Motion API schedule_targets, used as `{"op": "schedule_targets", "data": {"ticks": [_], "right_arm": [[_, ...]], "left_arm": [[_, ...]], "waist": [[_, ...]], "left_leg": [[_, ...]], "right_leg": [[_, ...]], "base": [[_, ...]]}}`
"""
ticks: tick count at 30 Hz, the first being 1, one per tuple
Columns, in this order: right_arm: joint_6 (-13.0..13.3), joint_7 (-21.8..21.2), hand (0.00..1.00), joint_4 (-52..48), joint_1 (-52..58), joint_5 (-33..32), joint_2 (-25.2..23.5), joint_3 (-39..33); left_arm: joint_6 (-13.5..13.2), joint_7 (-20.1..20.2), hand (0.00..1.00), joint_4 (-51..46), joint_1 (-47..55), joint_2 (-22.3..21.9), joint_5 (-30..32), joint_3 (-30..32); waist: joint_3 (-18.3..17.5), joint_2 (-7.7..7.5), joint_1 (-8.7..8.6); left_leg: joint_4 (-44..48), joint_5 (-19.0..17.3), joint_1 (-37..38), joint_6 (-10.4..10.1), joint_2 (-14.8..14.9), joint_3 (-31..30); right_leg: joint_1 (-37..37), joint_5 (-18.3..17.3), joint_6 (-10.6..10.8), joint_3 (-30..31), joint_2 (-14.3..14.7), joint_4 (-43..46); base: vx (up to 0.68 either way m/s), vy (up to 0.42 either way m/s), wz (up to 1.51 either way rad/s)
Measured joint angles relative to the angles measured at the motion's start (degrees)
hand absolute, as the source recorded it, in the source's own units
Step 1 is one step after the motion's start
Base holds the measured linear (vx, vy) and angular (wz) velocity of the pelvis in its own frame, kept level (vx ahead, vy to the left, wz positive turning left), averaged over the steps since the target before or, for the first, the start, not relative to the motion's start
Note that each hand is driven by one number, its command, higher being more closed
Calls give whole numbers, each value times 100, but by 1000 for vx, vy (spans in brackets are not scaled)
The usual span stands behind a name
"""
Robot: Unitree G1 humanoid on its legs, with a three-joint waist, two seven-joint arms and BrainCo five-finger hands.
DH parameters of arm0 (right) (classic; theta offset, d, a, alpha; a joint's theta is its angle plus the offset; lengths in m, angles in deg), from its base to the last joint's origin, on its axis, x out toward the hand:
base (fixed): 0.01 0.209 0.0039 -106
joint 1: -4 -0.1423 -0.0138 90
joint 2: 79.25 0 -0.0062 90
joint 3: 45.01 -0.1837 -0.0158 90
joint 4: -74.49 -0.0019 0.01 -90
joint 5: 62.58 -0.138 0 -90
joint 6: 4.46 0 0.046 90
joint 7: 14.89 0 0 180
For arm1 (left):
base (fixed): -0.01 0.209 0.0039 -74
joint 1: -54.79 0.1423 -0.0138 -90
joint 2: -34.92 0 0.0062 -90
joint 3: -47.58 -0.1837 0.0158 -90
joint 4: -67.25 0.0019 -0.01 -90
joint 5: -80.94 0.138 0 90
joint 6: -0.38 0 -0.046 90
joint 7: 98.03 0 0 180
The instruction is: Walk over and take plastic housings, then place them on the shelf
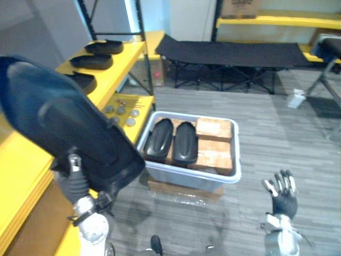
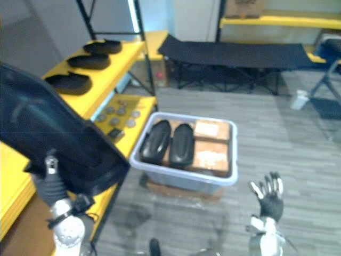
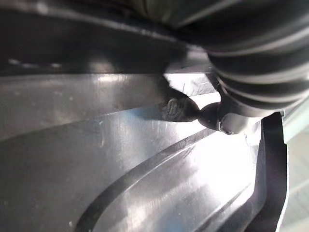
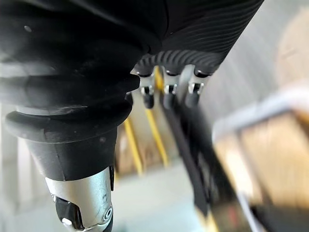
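So the big black plastic housing (image 1: 64, 122) is up in the air at the robot's left, tilted, hanging over the front edge of the yellow shelf (image 1: 120, 66). The left robot hand (image 1: 74, 173) is tucked underneath it, and honestly I cannot tell how it's gripping from here, the shell covers it. The right robot hand (image 1: 282, 193) is down low on the right over the floor (image 1: 282, 133), spread open with nothing in it.

Further back on that shelf three more housings lie in a row, hollow side up: (image 1: 104, 47), (image 1: 91, 61) and (image 1: 82, 81). On the lower yellow level there's a scatter of small round metal discs (image 1: 121, 109).

Right in front sits a pale plastic bin (image 1: 229, 173) on a flat piece of cardboard (image 1: 181, 189). Inside, two black housings (image 1: 160, 140) (image 1: 186, 142) lie side by side, with brown cardboard boxes (image 1: 214, 129) packed beside them.

Floor is grey plank-look stuff. A black folding cot (image 1: 229, 53) stands at the back, and a little white bottle (image 1: 295, 98) is on the floor off to the right.
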Motion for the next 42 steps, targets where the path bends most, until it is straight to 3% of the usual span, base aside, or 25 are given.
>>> {"op": "schedule_targets", "data": {"ticks": [3, 5, 8, 12, 16, 23, 31, 35, 39, 40, 42], "right_arm": [[-146, -332, 0, -32, -566, 4, 93, 641], [-205, -344, 0, -32, -841, 10, 98, 1013], [-302, -264, 0, -20, -1381, 16, 69, 1675], [-324, 43, 0, -5, -1623, 146, -115, 2132], [-308, 384, 0, 27, -1624, 370, -150, 2147], [-248, 288, 0, 35, -1462, 349, -152, 1926], [-248, -347, 0, 34, -1170, 350, -23, 1515], [-251, -563, 0, 23, -1175, 350, 1, 1529], [-269, -532, 0, 4, -1178, 359, 72, 1538], [-269, -457, 0, -4, -1184, 373, 99, 1522], [-268, -319, 0, -6, -1174, 481, 105, 1518]], "left_arm": [[116, -181, 100, -324, 383, -85, 57, 863], [116, -246, 100, -380, 577, -258, 57, 1194], [105, -251, 100, -402, 875, -552, 44, 1580], [-88, 131, 100, -403, 969, -748, -85, 1759], [-324, 797, 100, -404, 980, -749, -134, 1755], [-360, 1344, 100, -401, 891, -732, -714, 1539], [-384, 1274, 100, -258, 678, -707, -691, 1407], [-274, 1160, 100, -53, 669, -669, -687, 1407], [-232, 1205, 100, 155, 684, -670, -750, 1363], [-232, 1297, 100, 196, 691, -669, -804, 1264], [-231, 1407, 100, 270, 715, -670, -928, 1184]], "waist": [[34, -7, 342], [37, -13, 506], [67, -80, 922], [122, -216, 1127], [186, -345, 1174], [269, -435, 1113], [281, -424, 876], [284, -417, 863], [314, -383, 866], [390, -333, 909], [434, -264, 915]], "left_leg": [[23, 58, -59, 5, -81, -439], [24, 60, -56, 6, -117, -635], [26, 97, -169, 13, -245, -1079], [28, 174, -245, 63, -474, -1734], [28, 167, -252, 91, -573, -2061], [28, 194, -259, 52, -541, -1892], [29, 264, -294, -76, -283, -1853], [56, 249, -345, -96, -292, -1890], [442, 221, -670, -111, -478, -2227], [499, 203, -725, 10, -518, -2190], [606, 200, -853, 56, -528, -2075]], "right_leg": [[210, -74, 21, -451, -21, -42], [345, -96, 35, -695, -46, -57], [488, -200, 92, -1151, -97, -43], [592, -445, 32, -1478, -210, 405], [590, -609, -193, -1400, -270, 771], [547, -932, -104, -1038, -233, 619], [425, -913, -36, -928, -35, 666], [395, -957, -67, -997, 22, 743], [629, -1001, -43, -1586, 55, 721], [783, -1032, -23, -1869, 64, 684], [888, -1065, 6, -2157, 82, 681]], "base": [[67, -24, 71], [69, -28, 61], [55, -35, 74], [61, -34, 93], [19, -35, 52], [-56, -69, -11], [-58, -84, -7], [-25, -69, 8], [1, -47, 76], [-38, -44, 105], [-46, -27, 94]]}}
